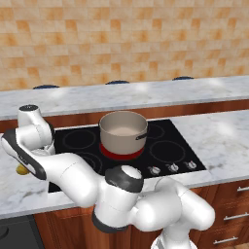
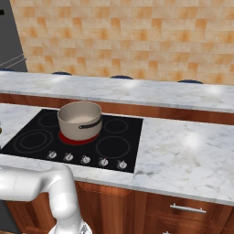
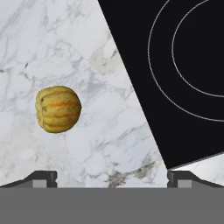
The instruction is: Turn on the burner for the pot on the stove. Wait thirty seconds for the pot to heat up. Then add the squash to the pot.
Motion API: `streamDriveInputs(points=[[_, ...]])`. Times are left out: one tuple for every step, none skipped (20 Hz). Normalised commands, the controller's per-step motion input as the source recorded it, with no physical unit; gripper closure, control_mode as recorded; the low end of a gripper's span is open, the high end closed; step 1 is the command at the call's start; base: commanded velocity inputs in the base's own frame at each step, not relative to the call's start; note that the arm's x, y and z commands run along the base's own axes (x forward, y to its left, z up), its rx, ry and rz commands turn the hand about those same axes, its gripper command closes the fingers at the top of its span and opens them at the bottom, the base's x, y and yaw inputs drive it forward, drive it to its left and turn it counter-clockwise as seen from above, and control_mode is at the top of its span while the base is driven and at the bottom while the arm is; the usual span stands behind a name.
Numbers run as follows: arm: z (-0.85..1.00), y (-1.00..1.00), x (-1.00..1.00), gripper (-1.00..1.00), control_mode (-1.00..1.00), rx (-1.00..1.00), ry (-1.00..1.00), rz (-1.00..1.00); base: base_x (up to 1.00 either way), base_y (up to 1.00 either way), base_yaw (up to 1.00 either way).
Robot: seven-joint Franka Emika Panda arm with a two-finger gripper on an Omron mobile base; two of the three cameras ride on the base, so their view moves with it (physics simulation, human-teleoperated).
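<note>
Pot: the grey-beige metal saucepan with straight sides (image 1: 123, 131) sits dead centre in the left base view, pale inside, short dark stub handle poking toward the lower right. In the right base view it's left of centre (image 2: 80, 119).
Burner: the round zone under the pot (image 1: 121, 152) is glowing red, a red crescent peeking out along the pot's near side. Same red rim shows in the right base view (image 2: 77, 139).
Stove: flat black glass cooktop (image 1: 165, 151) with grey-ringed zones around the pot and a row of small silver knobs (image 2: 85, 159) along its near edge. In the hand view one corner of the black glass (image 3: 175, 78) takes up the upper right, with a couple of thin grey rings on it.
Squash: small roundish yellow-olive ribbed vegetable (image 3: 58, 109), middle left of the hand view, lying on the white marble counter (image 3: 100, 144), beside the cooktop edge and not touching it. In the left base view a yellow bit of it (image 1: 21, 169) peeks out at the far left, next to the arm.
Gripper: the two dark tips sit at the bottom of the hand view (image 3: 112, 177), spread wide apart, with nothing between them. The squash is up and to the left of that gap, nearer the left tip.
Arm: the white arm (image 1: 73, 175) reaches from the lower right to the left edge of the left base view.
</note>
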Motion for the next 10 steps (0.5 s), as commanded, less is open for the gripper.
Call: streamDriveInputs(points=[[-0.31,0.07,0.08,-1.00,-1.00,0.00,-0.05,0.00,0.00,0.00,0.00],[-0.33,0.07,0.09,-1.00,-1.00,0.00,-0.05,0.00,0.00,0.00,0.00],[-0.33,0.06,0.08,-1.00,-1.00,0.00,-0.06,0.00,0.00,0.00,0.00],[-0.30,0.04,0.07,-1.00,-1.00,0.00,-0.07,0.00,0.00,0.00,0.00],[-0.30,0.00,0.04,-1.00,-1.00,0.00,-0.07,0.00,0.00,0.00,0.00],[-0.26,0.00,0.00,-1.00,-1.00,0.00,-0.09,0.00,0.00,0.00,0.00],[-0.21,0.00,0.00,-1.00,-1.00,0.00,-0.11,0.00,0.00,0.00,0.00],[-0.17,0.00,0.00,-1.00,-1.00,0.00,-0.13,0.00,0.00,0.00,0.00],[-0.15,0.01,0.00,-1.00,-1.00,0.00,-0.12,0.01,0.00,0.00,0.00],[-0.15,0.02,0.00,-1.00,-1.00,0.01,-0.10,0.01,0.00,0.00,0.00]])
